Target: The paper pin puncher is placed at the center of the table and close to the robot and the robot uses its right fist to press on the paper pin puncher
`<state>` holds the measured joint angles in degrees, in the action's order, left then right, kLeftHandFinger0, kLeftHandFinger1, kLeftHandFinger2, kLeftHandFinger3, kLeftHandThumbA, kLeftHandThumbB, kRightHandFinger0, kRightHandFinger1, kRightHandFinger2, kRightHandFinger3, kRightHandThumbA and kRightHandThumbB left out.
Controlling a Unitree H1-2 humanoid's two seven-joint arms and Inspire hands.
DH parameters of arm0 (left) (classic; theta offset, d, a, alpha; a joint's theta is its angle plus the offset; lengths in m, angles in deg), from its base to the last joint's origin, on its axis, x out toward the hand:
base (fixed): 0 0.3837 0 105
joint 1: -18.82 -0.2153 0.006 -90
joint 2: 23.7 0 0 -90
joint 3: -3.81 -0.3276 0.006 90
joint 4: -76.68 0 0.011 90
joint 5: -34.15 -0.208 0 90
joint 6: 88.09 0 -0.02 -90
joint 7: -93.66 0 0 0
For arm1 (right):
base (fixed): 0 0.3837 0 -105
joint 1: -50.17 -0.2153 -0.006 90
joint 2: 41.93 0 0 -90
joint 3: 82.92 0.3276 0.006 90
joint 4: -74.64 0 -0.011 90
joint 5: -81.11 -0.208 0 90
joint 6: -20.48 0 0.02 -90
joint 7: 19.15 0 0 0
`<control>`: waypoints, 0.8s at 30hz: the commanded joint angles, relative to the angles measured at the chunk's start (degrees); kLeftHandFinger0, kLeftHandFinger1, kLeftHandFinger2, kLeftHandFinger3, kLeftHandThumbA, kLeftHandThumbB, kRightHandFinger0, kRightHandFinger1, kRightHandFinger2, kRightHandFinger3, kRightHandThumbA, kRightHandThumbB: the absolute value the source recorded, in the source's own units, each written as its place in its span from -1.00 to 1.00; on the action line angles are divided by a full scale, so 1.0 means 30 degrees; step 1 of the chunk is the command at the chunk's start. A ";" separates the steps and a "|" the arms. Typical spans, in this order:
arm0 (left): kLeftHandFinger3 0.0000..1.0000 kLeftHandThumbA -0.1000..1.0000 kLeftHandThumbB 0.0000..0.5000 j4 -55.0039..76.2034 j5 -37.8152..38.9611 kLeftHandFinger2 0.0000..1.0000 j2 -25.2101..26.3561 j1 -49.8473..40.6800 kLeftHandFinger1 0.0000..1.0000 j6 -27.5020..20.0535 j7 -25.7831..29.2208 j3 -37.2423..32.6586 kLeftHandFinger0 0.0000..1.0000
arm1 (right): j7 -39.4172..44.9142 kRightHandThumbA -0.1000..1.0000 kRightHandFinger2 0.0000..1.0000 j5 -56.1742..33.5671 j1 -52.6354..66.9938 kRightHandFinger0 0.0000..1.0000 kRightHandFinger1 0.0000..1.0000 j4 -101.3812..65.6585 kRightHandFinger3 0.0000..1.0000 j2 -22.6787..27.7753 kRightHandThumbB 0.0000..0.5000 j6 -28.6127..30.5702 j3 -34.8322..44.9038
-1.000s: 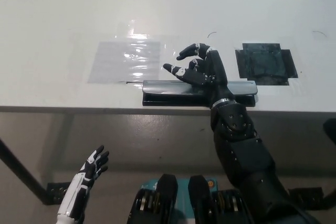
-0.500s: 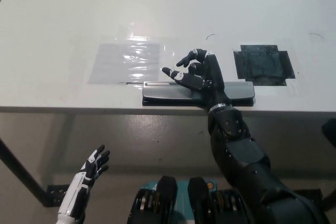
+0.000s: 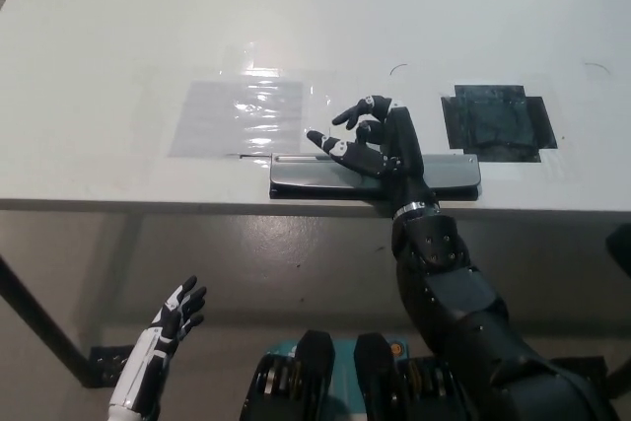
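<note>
The big white table fills most of the view, with its near edge running straight across the middle of the picture. On it there's a clear plastic sheet taped down left of center, and a dark square patch off to the right, well apart from each other. The paper pin puncher is a long grey bar on a black base, lying lengthwise right along the near edge at about the table's center, just below the sheet's right corner. The black right arm comes up from the bottom right and crosses over the puncher's right half, with the right hand sitting on top of the bar. It's not a fist though: the fingers are loosely curled and spread, pointing left, not closed around anything. Compared to half a second ago it's pretty much the same pose, hand just a touch lower on the bar, fingers about as open as before, and the puncher hasn't budged. The white left hand points forward at lower left, below table level, fingers apart, holding nothing, same spot as earlier.
</note>
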<state>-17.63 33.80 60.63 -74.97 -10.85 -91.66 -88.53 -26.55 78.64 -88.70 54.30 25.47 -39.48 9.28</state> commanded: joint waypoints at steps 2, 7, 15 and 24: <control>1.00 1.00 -0.27 0.0527 -0.0169 1.00 0.0304 0.0074 1.00 -0.0596 -0.0234 0.0038 1.00 | 0.0160 1.00 -0.47 -0.0629 0.2469 -1.00 -0.99 0.1884 -0.72 0.0166 -0.39 -0.1407 0.0657; 1.00 1.00 -0.29 0.0469 -0.0158 1.00 0.0296 0.0097 1.00 -0.0607 -0.0236 0.0041 1.00 | 0.0671 1.00 -0.20 -0.0831 0.2521 -0.92 -0.65 -0.5520 -0.44 0.0249 -0.25 -0.2325 0.0734; 1.00 1.00 -0.27 0.0387 -0.0308 1.00 0.0376 0.0135 1.00 -0.0696 -0.0261 -0.0014 1.00 | 0.1058 1.00 -0.33 -0.2099 0.4067 -0.99 -0.74 -2.0818 -0.61 0.0451 -0.18 -0.8305 0.0177; 1.00 1.00 -0.20 0.0673 -0.0259 1.00 0.0409 0.0044 1.00 -0.0293 -0.0259 0.0043 1.00 | 0.1344 1.00 -1.00 -0.0995 0.8175 -1.00 -1.00 -3.0285 -1.00 0.1912 -0.42 -0.9673 -0.0099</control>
<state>-17.96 33.68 60.58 -75.06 -10.50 -91.63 -88.57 -25.33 77.30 -71.53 8.68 27.13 -50.22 10.46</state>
